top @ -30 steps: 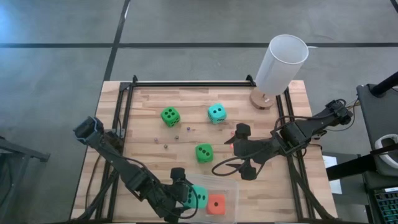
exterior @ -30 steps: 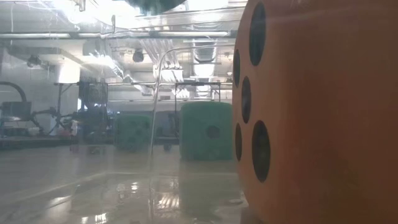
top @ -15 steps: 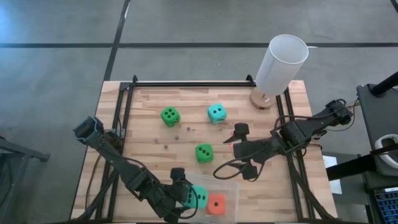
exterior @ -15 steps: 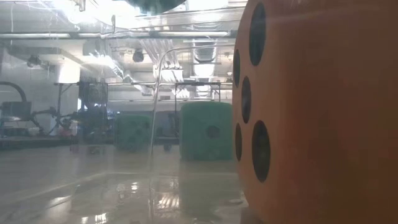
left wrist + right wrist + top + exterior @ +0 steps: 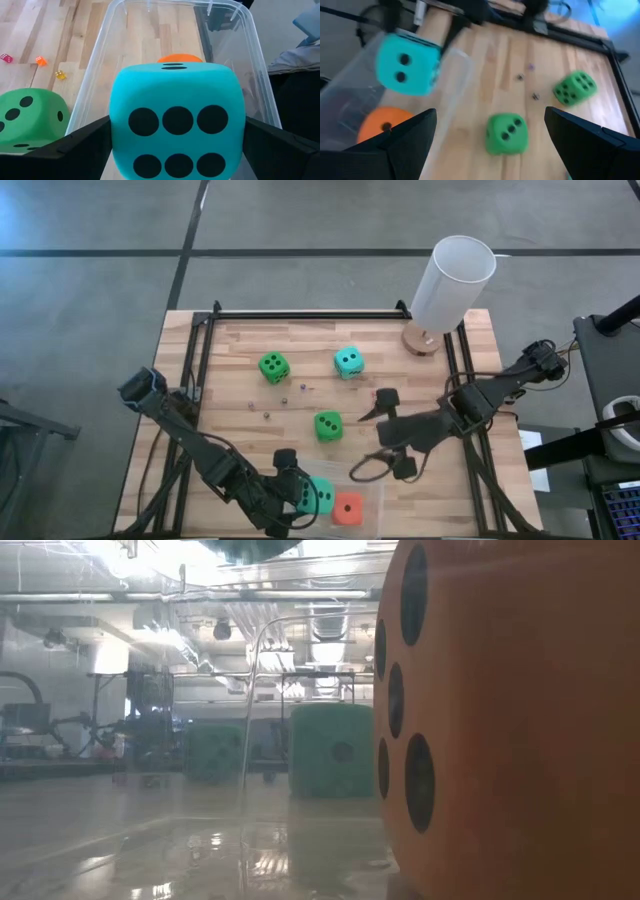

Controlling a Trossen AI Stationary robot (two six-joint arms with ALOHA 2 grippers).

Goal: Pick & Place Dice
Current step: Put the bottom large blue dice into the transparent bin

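Teal die (image 5: 177, 120) is sitting between my left gripper's (image 5: 300, 496) wide-spread fingers, which are holding it over the clear bin (image 5: 372, 483), beside the orange die (image 5: 347, 508). My right gripper (image 5: 385, 436), fingers parted and empty, is hovering near the green die (image 5: 328, 426).

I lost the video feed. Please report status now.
Left gripper holds teal foam die over clear plastic bin; orange-red die inside. Right gripper open, empty, beside green die. Nothing blocking.
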